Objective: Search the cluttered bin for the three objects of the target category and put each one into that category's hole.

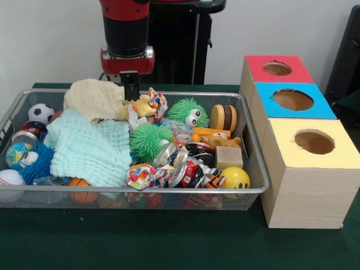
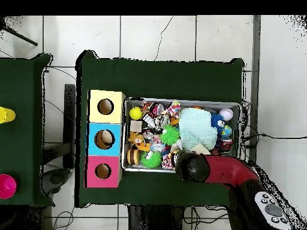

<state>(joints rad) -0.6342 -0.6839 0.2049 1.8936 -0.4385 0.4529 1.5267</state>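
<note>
Black gripper [image 1: 131,90] hangs over the far side of the silver wire-mesh bin [image 1: 256,169], by the cream knitted cloth [image 1: 94,98]; its fingers are closed.

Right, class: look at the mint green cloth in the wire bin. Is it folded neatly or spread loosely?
Spread loosely. The mint green cloth lies rumpled across the toys in the wire bin, its edges uneven.

I see the arm [image 1: 126,34] at upper left of centre in the front view: red shell, black cylindrical wrist section, then a red collar with a silver band. A small black pincer [image 1: 131,95] hangs beneath. Overhead, lower right: a grey button panel [image 2: 271,209].
</note>
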